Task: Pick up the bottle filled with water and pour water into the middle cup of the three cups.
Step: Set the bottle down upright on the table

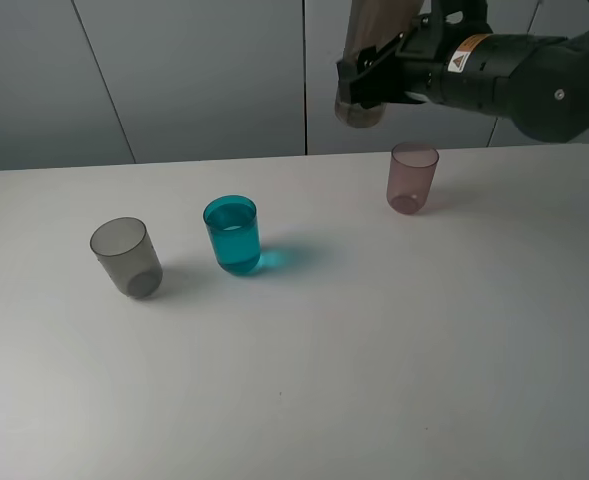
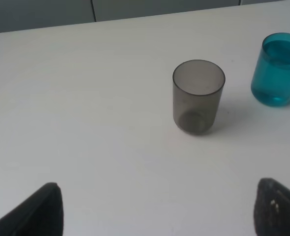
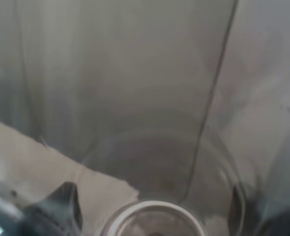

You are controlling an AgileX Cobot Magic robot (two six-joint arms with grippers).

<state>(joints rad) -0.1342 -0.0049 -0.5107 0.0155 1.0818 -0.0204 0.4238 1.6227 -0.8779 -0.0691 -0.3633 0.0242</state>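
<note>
So at this point the right tool [image 1: 366, 88] was up at the far right of the scene, well above the worktop [image 1: 394, 340], and it had the bottle [image 1: 366, 60] pinched between its jaws. The bottle hung upright-ish in the air, its base showing just under the jaws, to the left of and above the pale pink cup [image 1: 413, 177]. In the right wrist view the bottle [image 3: 135, 98] filled nearly everything, smoky and see-through, so close it was mostly a blur.

The middle cup [image 1: 233, 235], the teal-blue one, stood upright on the worktop left of centre with water in it, and it threw a blue tint onto the surface to its right. The smoky grey cup [image 1: 126, 257] stood to its left, a bit nearer, and looked empty. The pink one was the farthest and rightmost.

Only label I could spot was a small orange and white warning sticker [image 1: 461, 58] with a triangle on the right arm; the text was too tiny to read.

The left tool [image 2: 154, 211] only showed its two dark fingertips [image 2: 41, 214] in its own wrist view, spread wide apart with nothing between them, low over the worktop near the grey cup.
</note>
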